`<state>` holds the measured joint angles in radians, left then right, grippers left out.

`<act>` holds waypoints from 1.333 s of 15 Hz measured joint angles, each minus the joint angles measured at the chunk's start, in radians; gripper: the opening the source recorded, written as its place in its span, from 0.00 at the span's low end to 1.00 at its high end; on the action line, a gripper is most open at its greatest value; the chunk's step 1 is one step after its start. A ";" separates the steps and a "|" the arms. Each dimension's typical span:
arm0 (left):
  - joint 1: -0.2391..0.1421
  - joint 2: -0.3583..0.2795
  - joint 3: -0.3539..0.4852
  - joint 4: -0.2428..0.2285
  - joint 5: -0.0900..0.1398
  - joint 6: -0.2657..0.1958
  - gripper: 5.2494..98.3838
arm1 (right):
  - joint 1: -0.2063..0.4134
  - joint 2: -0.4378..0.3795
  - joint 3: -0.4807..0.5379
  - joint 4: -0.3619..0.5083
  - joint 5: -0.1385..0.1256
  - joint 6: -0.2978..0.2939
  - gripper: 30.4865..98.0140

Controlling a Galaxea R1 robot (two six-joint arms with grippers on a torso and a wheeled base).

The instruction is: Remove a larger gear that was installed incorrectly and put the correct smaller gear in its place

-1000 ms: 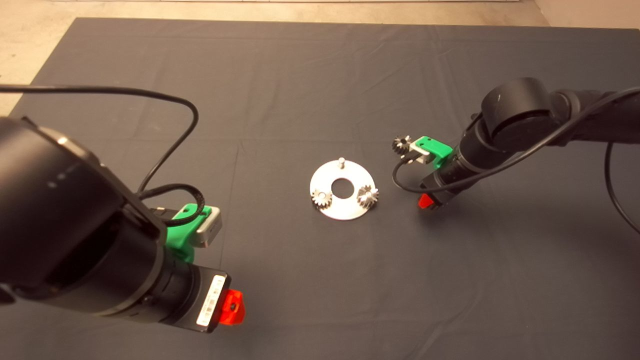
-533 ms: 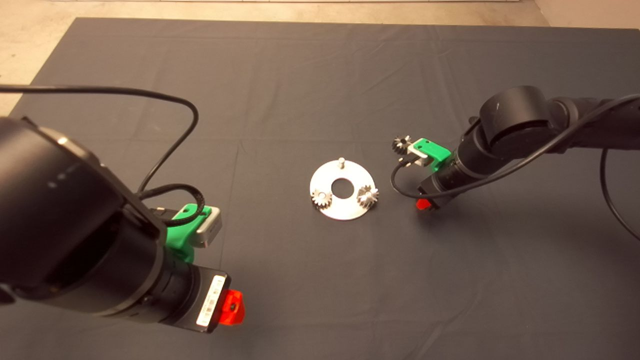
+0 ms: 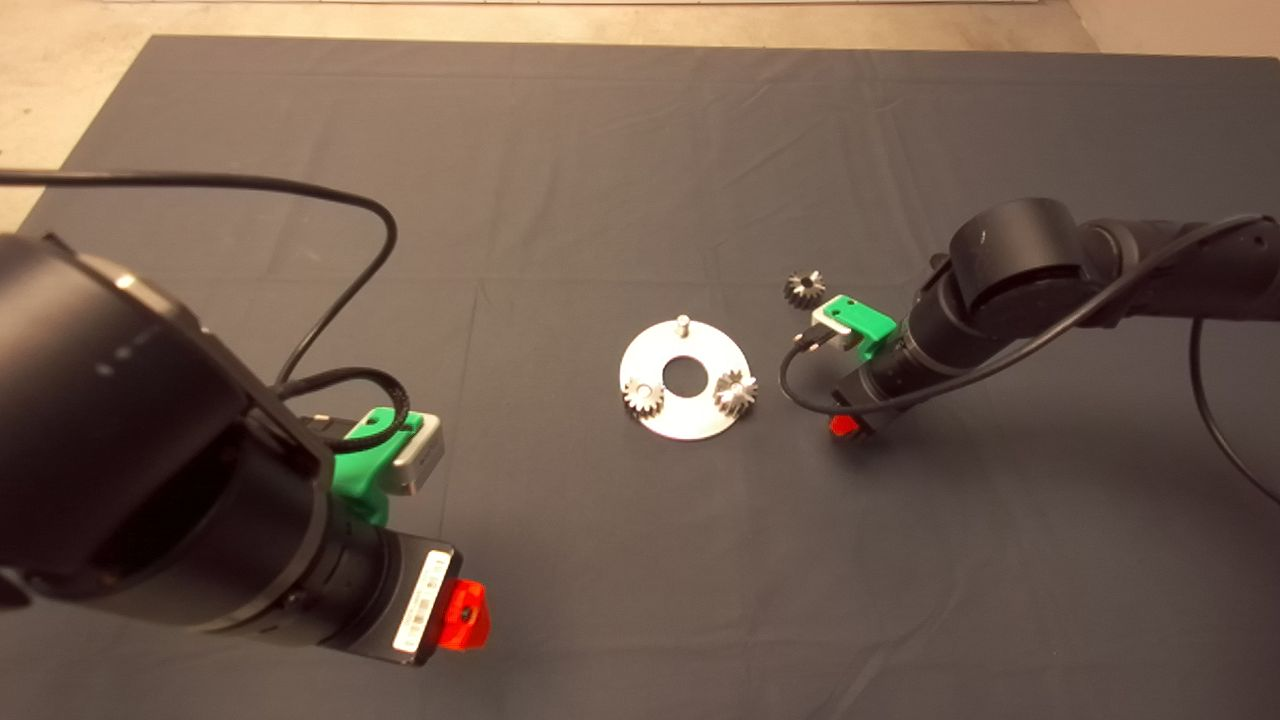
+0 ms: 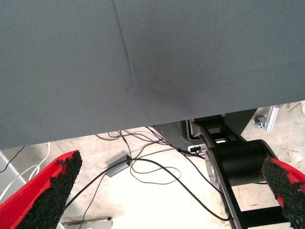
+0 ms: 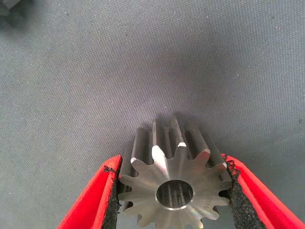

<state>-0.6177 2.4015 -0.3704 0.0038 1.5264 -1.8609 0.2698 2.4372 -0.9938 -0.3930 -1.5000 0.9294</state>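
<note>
Steel gear (image 5: 174,183), wide w/ flared teeth, pinched in right pincer (image 5: 174,191) just right of disc (image 3: 684,380); small gear (image 3: 803,288) beyond. Left pincer (image 4: 167,191) spread, parked lower left.

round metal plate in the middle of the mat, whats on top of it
The round metal plate carries two gears on its near half, one at left and one at right, plus a bare upright pin at its far edge. Whatever pegs sit under the two gears are covered.
</note>
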 measured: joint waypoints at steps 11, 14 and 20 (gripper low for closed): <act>0.000 0.000 0.000 0.000 0.000 0.000 1.00 | -0.001 0.000 0.000 -0.008 0.000 0.003 0.31; 0.000 0.000 0.000 0.000 0.000 0.000 1.00 | 0.002 0.000 0.002 -0.008 0.000 0.003 0.34; 0.003 0.000 0.000 0.000 0.000 0.000 1.00 | 0.008 0.000 0.004 -0.009 0.000 0.003 0.47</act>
<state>-0.6151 2.4015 -0.3704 0.0037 1.5260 -1.8610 0.2778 2.4370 -0.9900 -0.4015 -1.5004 0.9323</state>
